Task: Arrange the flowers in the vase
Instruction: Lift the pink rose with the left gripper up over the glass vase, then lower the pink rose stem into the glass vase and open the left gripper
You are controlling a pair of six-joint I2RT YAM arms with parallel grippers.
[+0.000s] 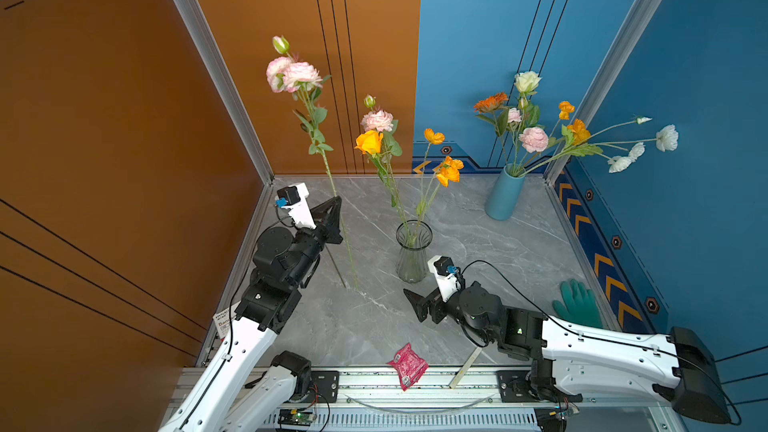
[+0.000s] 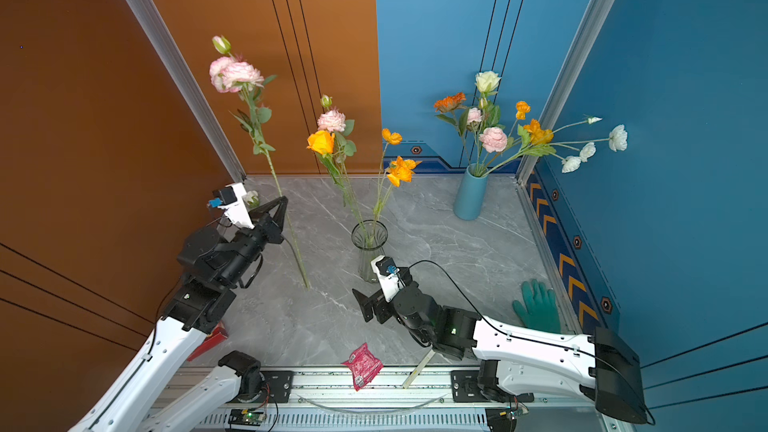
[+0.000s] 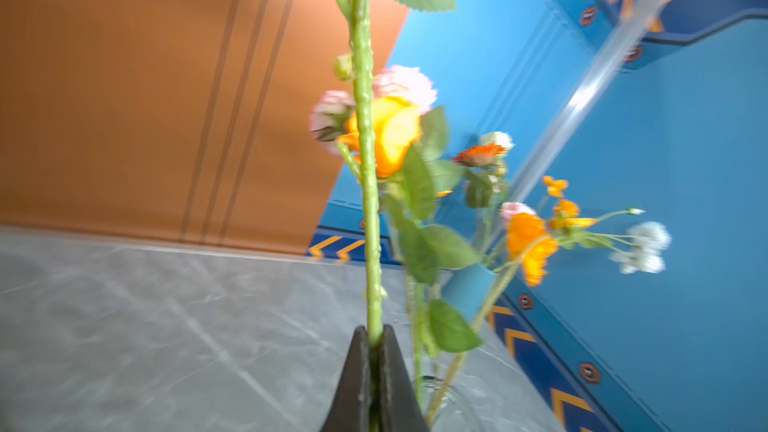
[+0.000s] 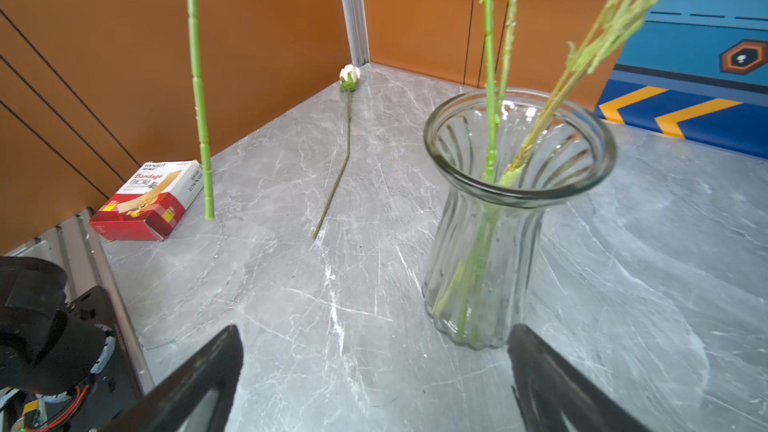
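**Both top views.** The left end effector pinches the pink flower by its stem, upright, left of frame centre. The glass vase, at frame centre, holds other flowers.

**Left wrist view.** The jaws are pressed together on the green stem.

**Right wrist view.** The right end effector is spread and empty, near the glass vase. A white bud flower lies on the tabletop.
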